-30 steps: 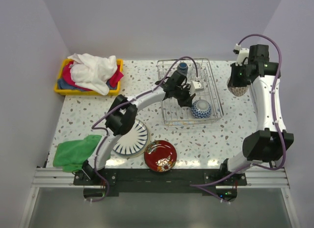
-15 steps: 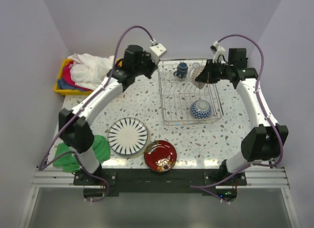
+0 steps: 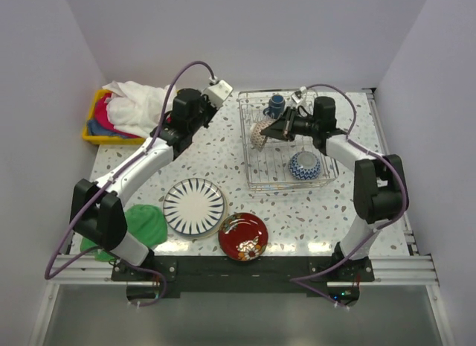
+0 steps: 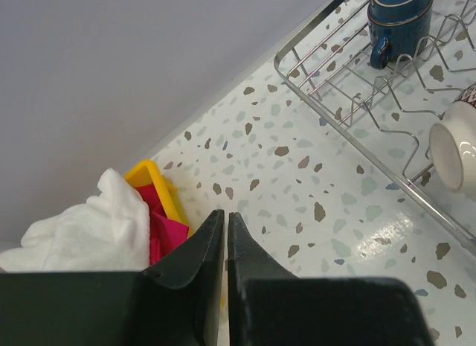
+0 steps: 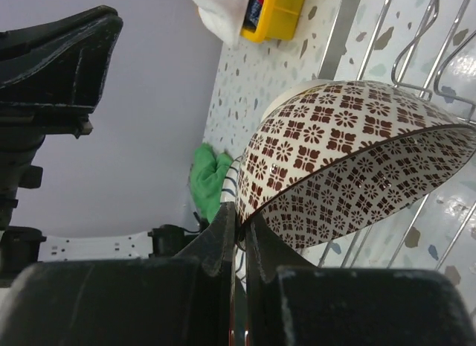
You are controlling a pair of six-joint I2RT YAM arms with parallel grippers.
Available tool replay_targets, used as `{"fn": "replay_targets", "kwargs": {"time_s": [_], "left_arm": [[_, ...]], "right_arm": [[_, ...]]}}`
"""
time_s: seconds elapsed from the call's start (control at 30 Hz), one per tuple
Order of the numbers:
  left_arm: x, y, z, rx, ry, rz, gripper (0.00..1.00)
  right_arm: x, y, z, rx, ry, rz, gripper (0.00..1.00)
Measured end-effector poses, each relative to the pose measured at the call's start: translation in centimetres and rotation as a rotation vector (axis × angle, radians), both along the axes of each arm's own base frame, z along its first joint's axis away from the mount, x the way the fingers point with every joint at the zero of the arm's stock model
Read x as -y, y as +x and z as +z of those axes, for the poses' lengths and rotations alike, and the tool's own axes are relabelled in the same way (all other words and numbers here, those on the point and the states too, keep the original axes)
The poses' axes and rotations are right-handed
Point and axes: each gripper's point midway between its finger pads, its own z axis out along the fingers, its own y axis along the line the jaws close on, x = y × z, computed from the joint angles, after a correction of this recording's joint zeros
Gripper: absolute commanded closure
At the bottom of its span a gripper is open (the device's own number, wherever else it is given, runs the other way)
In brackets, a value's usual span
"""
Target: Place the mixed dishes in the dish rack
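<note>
"Top external first, quick: what's in the dish rack (image 3: 279,184)?"

"Two things lying inside: dark blue mug (image 3: 277,104) at the back, blue-white bowl (image 3: 305,165) toward the front-right corner. Third item is over it, not let go. My right gripper (image 5: 242,212) is pinched on the rim of the brown-patterned white bowl (image 3: 259,134), holding it tilted on edge above the rack's left half. Can't tell if it touches the wires."

"Other container?"

"Yellow bin (image 3: 97,138), back-left of the table (image 3: 223,160), heaped w/ cloths. A white cloth (image 3: 137,108) is on top and spills over the rim, w/ a pink cloth (image 4: 169,234) under it."

"Left side?"

"My left gripper (image 4: 226,216) holds nothing, fingers nearly together w/ only a slit between. It's up over bare table between bin and rack."

"Counts?"

"Bowls: 2, one in the rack, one in my grip. Mug: 1. Plates: 2, both flat on the table outside the rack, near my bases: striped plate (image 3: 194,206), and red floral plate (image 3: 243,236) just right of it, not overlapping. Green cloth (image 3: 149,223): 1, just left of the striped plate, partly under my left arm."
</note>
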Motion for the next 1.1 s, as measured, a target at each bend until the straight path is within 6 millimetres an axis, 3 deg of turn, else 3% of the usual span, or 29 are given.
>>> {"fn": "replay_targets", "kwargs": {"time_s": [0.3, 0.67, 0.87, 0.97, 1.1], "left_arm": [[-0.3, 0.1, 0.0, 0.005, 0.013, 0.013, 0.90], [-0.1, 0.3, -0.3, 0.003, 0.016, 0.009, 0.90], [0.2, 0.4, -0.8, -0.006, 0.016, -0.005, 0.89], [0.3, 0.4, -0.7, -0.003, 0.011, -0.010, 0.87], [0.5, 0.4, -0.6, 0.001, 0.005, -0.018, 0.85]], "right_arm": [[-0.8, -0.6, -3.7, -0.143, 0.002, 0.049, 1.00], [-0.6, -3.3, -5.9, -0.192, -0.101, 0.230, 1.00], [-0.1, -4.1, -6.1, -0.177, -0.149, 0.326, 1.00], [0.3, -4.9, -6.2, -0.160, -0.183, 0.360, 0.84], [1.6, -5.6, -6.7, -0.162, -0.290, 0.373, 0.77]]}}
